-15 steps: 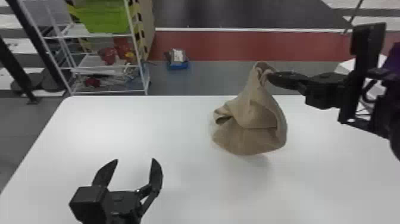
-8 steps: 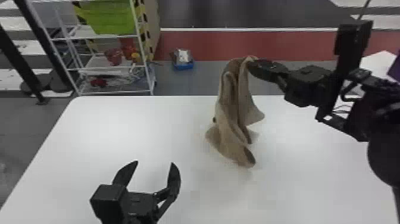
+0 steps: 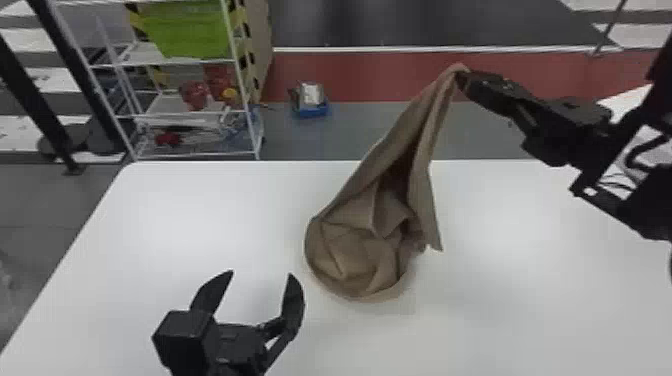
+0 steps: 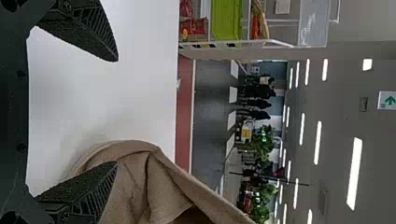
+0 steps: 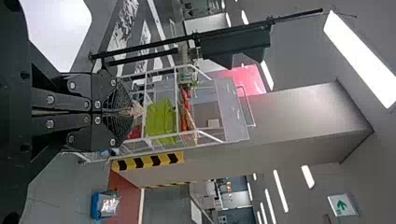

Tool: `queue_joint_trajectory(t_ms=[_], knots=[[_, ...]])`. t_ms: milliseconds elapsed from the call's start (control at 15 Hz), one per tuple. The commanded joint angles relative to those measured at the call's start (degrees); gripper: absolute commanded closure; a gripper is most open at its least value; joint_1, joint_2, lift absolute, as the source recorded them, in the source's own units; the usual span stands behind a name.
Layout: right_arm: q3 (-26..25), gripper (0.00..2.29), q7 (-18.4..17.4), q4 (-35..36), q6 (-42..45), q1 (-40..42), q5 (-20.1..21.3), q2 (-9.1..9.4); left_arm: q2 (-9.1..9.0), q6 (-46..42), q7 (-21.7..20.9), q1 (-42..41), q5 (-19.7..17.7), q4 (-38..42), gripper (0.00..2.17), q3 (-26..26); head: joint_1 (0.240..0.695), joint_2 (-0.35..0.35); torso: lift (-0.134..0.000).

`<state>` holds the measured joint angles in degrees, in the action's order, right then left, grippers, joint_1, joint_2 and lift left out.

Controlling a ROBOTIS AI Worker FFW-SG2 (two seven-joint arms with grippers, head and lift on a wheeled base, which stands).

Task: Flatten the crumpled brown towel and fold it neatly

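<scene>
Brown cloth slanted down from the upper right of the head view to its middle: the towel (image 3: 345, 250), gathered at one end and bunched into a rounded, creased bundle at the other. The right gripper (image 3: 462, 80), at upper right, had its fingers closed on the top end, pinching it above the far edge of the white table (image 3: 200, 215). Whether the bundle's underside touched the tabletop could not be told. The left gripper (image 3: 260, 274), at lower left, stood wide open with nothing between its fingers, near the bundle.

The job looked to be in its early part. One end was secured and raised, but nothing lay flat and no neat fold showed. A second hold, spreading, smoothing and all the folding seemed left to do; the bunched end could well have landed doubled under.
</scene>
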<state>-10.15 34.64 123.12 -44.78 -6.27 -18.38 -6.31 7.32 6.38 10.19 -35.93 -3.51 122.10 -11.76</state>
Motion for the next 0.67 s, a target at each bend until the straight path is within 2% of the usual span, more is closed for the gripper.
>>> queue_joint_trajectory(t_ms=[0,133,200,267,333,400,467,533,600], knots=[[-6.99,1.18,2.19,0.37,-2.29,-0.32,-2.54,-1.51,-0.02,-0.09,0.0,-0.01,0.0,-0.02,0.1,0.08,0.695,0.005,-0.124],[-14.02,1.18,5.62,0.37,-6.16,-0.59,-7.72,-4.33,-0.02,0.09,0.0,-0.01,0.0,-0.11,0.1,0.08,0.695,-0.051,-0.124],[-19.03,1.18,8.52,0.37,-6.34,-0.67,-11.77,-4.41,-0.02,0.09,0.0,0.07,0.0,-0.2,0.1,0.08,0.695,-0.072,-0.124],[-23.69,1.17,9.75,0.19,-7.74,-1.2,-15.11,-4.68,-0.02,0.09,-0.09,0.25,0.0,-0.2,0.1,-0.01,0.695,-0.096,-0.124],[-25.27,1.17,10.62,-0.07,-10.2,-1.2,-14.76,-5.56,-0.11,0.09,-0.17,0.34,0.0,-0.37,0.1,-0.19,0.695,-0.115,-0.124],[-24.65,1.17,13.35,-0.78,-11.61,-0.15,-11.68,-7.67,-0.11,0.09,-0.35,0.51,0.0,-0.37,0.1,-0.45,0.695,-0.141,-0.124],[-22.55,1.17,18.36,-1.48,-10.73,1.61,-6.41,-9.25,-0.2,0.44,-0.35,0.87,0.0,-0.46,0.1,-0.89,0.695,-0.163,-0.124],[-20.08,1.16,23.37,-1.83,-8.27,3.02,0.36,-9.78,-0.11,1.32,-0.35,1.22,0.0,-0.46,0.1,-1.33,0.695,-0.195,-0.124],[-18.5,1.02,24.6,-2.18,-3.35,4.69,4.67,-9.69,-0.11,1.67,-0.35,1.39,0.09,-0.37,0.1,-1.68,0.695,-0.2,-0.124]])
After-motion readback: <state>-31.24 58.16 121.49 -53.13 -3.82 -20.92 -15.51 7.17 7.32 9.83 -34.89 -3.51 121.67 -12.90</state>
